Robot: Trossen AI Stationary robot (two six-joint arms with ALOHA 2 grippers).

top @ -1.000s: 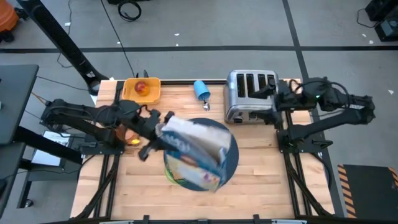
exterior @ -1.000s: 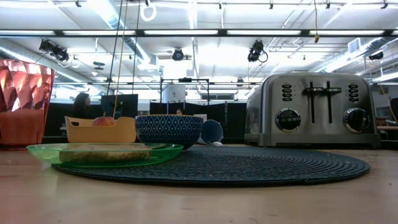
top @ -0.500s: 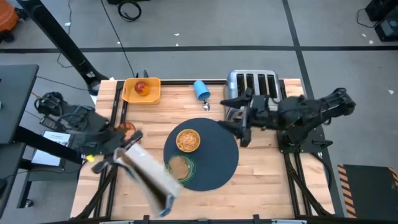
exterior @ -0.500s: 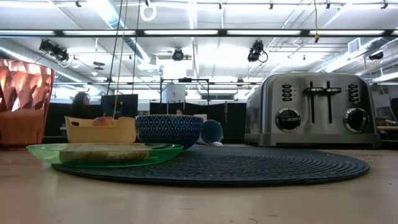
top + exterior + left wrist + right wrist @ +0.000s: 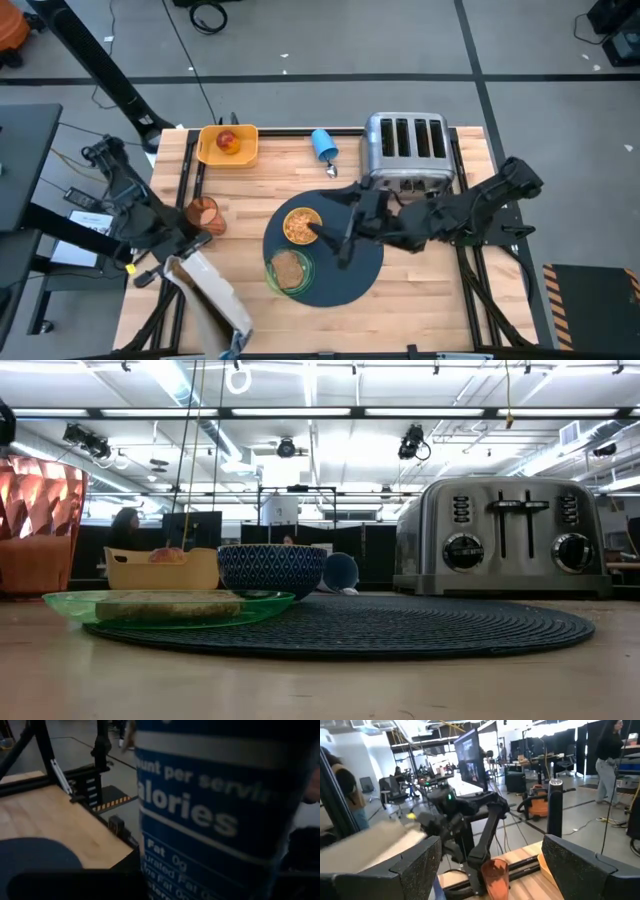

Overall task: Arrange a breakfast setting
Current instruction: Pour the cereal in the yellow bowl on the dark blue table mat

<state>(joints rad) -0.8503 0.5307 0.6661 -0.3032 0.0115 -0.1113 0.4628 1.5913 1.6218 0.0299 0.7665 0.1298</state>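
The mat (image 5: 325, 250) lay mid-surface, carrying the bowl (image 5: 302, 225), filled with cereal, and the plate (image 5: 289, 270) with toast. The right gripper (image 5: 335, 238) hovered with the bowl well below its fingers, which stood wide apart and empty. The left gripper (image 5: 178, 262), off the mat's far side near the tumbler (image 5: 204, 212), was clamped on a cereal box (image 5: 213, 300) tilted past the surface edge. Apparently remaining: the apple (image 5: 228, 142) sat in the tray (image 5: 244, 153), and the cup (image 5: 325, 144) lay beside the toaster (image 5: 405, 150), all well apart from both sets of fingers.
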